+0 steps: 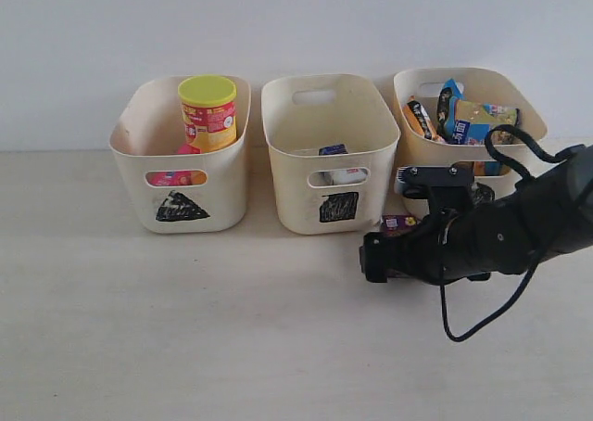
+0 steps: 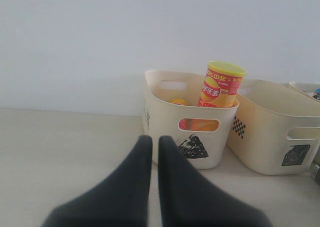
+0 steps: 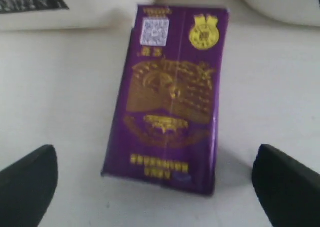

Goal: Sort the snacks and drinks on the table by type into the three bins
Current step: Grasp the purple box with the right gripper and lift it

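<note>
In the left bin [image 1: 139,175] I see the yellow tube [image 1: 208,113] standing upright. The middle bin [image 1: 287,184] holds a white-and-blue carton [image 1: 345,173], and the right bin [image 1: 519,115] holds crinkly bags [image 1: 473,120]. The purple carton [image 3: 170,97] lies flat on the table [image 1: 185,328], near the front walls of these two bins. My right gripper [image 3: 157,179] is wide open, one finger on each side of it. My left gripper [image 2: 154,141] is closed on nothing.

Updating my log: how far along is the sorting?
Done: the yellow tube stands in the left bin, a white-and-blue carton sits in the middle bin, and crinkly bags fill the right bin. In hand: the right gripper, open, hovers over the purple carton on the table. Remaining: grasping it and binning it.
</note>
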You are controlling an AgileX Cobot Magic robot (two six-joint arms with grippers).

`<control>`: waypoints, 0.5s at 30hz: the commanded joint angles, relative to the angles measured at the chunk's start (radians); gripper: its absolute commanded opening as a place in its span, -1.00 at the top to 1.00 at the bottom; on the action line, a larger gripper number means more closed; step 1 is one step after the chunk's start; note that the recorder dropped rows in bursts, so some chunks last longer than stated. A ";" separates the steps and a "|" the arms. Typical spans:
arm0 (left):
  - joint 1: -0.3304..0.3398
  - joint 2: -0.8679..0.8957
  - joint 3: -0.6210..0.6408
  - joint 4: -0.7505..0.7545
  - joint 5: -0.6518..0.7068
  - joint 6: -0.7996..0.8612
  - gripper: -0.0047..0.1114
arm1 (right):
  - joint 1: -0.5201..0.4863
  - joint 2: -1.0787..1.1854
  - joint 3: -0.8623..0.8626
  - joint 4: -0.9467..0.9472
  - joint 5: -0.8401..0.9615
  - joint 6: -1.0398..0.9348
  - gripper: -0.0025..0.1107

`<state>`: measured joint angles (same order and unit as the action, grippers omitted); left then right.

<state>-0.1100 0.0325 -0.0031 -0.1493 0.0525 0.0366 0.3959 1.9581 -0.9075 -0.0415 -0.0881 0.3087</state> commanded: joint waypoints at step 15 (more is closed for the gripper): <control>0.001 -0.006 0.003 0.000 0.001 -0.022 0.84 | -0.008 0.121 -0.195 0.002 0.272 -0.041 0.94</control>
<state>-0.1100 0.0325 -0.0031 -0.1493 0.0525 0.0272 0.3896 2.0603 -1.1041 -0.0434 0.0568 0.2794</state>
